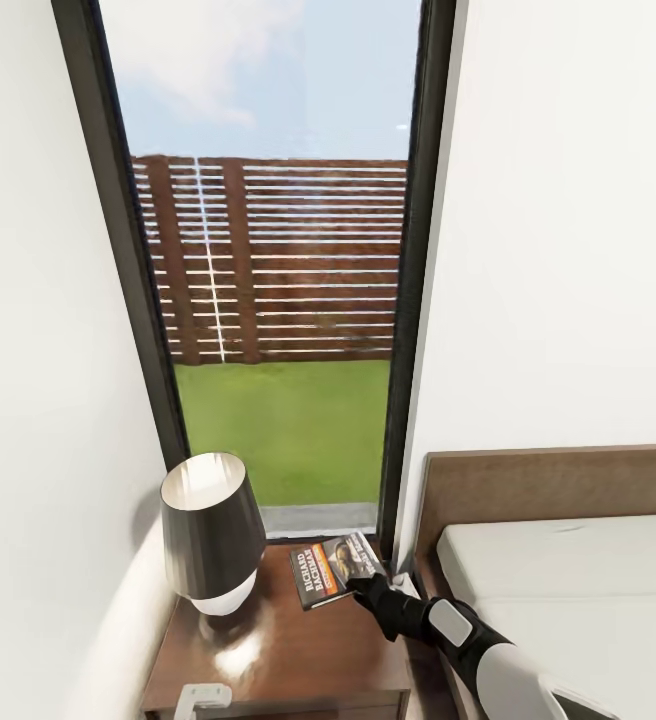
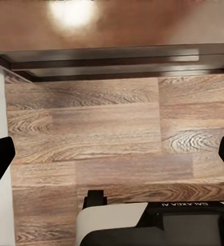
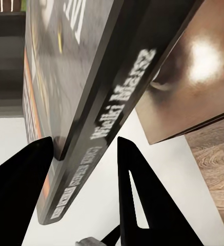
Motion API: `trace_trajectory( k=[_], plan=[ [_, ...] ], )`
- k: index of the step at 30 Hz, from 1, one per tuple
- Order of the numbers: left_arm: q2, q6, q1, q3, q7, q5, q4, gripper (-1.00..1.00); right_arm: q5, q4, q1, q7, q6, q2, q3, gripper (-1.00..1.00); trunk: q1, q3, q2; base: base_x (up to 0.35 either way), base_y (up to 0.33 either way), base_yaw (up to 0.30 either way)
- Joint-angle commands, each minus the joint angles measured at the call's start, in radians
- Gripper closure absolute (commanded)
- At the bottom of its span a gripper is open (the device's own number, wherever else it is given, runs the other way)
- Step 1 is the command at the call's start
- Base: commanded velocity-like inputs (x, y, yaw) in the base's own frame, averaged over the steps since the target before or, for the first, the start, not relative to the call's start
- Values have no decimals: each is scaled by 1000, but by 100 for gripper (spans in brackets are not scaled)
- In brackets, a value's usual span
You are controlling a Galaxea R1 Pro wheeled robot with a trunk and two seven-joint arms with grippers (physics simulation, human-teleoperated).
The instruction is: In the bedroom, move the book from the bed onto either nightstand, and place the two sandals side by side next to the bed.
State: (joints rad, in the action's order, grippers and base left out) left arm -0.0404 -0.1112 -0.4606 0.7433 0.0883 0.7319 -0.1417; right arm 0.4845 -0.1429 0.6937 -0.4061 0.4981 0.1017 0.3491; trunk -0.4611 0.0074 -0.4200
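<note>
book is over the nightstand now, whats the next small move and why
Probably lower the right hand, then open it and let go: the book is still held above the nightstand beside the lamp, with the fingers either side of its spine edge. Then back the arm away.

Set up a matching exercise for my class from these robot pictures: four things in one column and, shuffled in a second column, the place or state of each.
Column A
1. book
2. lamp
3. bed
4. left gripper

Column B
a. over the wood-plank floor
b. right of the nightstand, against the wall
c. between the right gripper's fingers
d. standing on the nightstand

Pairs: 1-c, 2-d, 3-b, 4-a
</note>
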Motion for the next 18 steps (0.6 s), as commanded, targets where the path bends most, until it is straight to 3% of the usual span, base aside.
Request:
trace_trajectory(
  k=[1, 18],
  plan=[
    [-1, -6, 0, 8, 7, 8, -4, -100, 2, -1, 0, 1, 7, 0, 5, 100, -4, -4, -8, 0, 0, 0],
    [1, -4, 0, 9, 7, 8, -4, -100, 2, -1, 0, 1, 7, 3, 3, 100, -69, -57, -127, 0, 0, 0]
  ],
)
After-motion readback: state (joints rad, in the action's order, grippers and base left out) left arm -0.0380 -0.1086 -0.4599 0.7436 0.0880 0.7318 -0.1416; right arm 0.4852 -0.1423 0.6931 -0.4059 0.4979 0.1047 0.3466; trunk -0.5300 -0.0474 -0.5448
